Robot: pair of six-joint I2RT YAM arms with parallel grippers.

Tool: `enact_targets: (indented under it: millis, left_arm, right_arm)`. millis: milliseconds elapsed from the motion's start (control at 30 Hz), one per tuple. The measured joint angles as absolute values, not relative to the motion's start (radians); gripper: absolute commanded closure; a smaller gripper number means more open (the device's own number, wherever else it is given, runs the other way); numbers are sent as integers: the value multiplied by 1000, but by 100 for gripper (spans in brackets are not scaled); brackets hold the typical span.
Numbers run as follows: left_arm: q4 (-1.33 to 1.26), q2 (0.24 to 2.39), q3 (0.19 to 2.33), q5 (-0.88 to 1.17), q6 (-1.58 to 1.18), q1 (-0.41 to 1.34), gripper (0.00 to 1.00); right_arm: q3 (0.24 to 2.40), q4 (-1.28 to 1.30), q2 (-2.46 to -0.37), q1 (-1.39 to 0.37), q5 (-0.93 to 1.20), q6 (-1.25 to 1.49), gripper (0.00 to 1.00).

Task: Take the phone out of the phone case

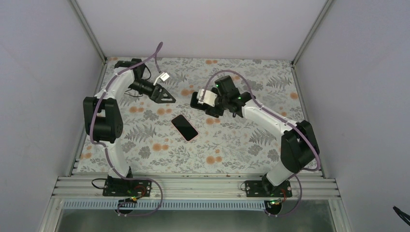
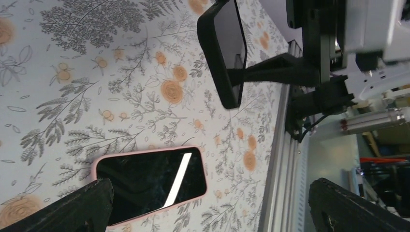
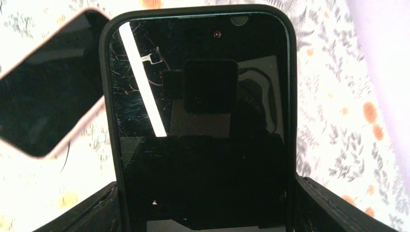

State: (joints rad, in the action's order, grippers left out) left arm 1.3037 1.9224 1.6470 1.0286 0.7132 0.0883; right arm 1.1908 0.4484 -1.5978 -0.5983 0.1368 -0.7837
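Hidden or unclear:
- The lower end of the black phone case (image 3: 200, 121) is cut off by the bottom edge of the right wrist view. From the top camera it is largely masked by the wrist housing.
- A glossy dark face (image 3: 145, 87) is seen filling the case's rim, scratched and throwing reflections. It is a phone's screen.
- The pink-edged phone (image 1: 184, 127) is blurred in the right wrist view and partly covered by the case. In the left wrist view one corner is lost behind a finger (image 2: 67, 208).

Positions:
- The case is clamped by its long sides in the right gripper (image 3: 205, 212) and held clear of the table (image 1: 232, 145), beyond the pink-edged phone as seen from the bases.
- The pink-edged phone is laid flat, screen up, near mid-table, between the two grippers and touched by neither.
- The left gripper (image 2: 208, 212) is spread wide with nothing held. The pink-edged phone is framed near it, within the span of its fingers.
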Motion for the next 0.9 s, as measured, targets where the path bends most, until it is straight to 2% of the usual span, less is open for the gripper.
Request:
enact_targets:
  millis: [167, 433, 533, 567, 767, 900]
  left_arm:
    - [1333, 1963, 1695, 1070, 681, 99, 8]
    - [1338, 2027, 1711, 1087, 622, 109, 10]
    - [1335, 2030, 1711, 1084, 600, 109, 14]
    - [1334, 2030, 1711, 1084, 593, 109, 17]
    - [1343, 2038, 1712, 1092, 585, 111, 53]
    - [1345, 2044, 1712, 1097, 587, 122, 67]
  right_arm:
    - [1243, 413, -1640, -669, 98, -754, 44]
    - [1325, 399, -1755, -752, 41, -724, 44]
    - [1339, 393, -1760, -775, 22, -723, 43]
    - [1342, 389, -1760, -782, 14, -723, 43]
    - [1383, 387, -1783, -812, -8, -723, 43]
    - [1406, 375, -1811, -818, -22, -724, 44]
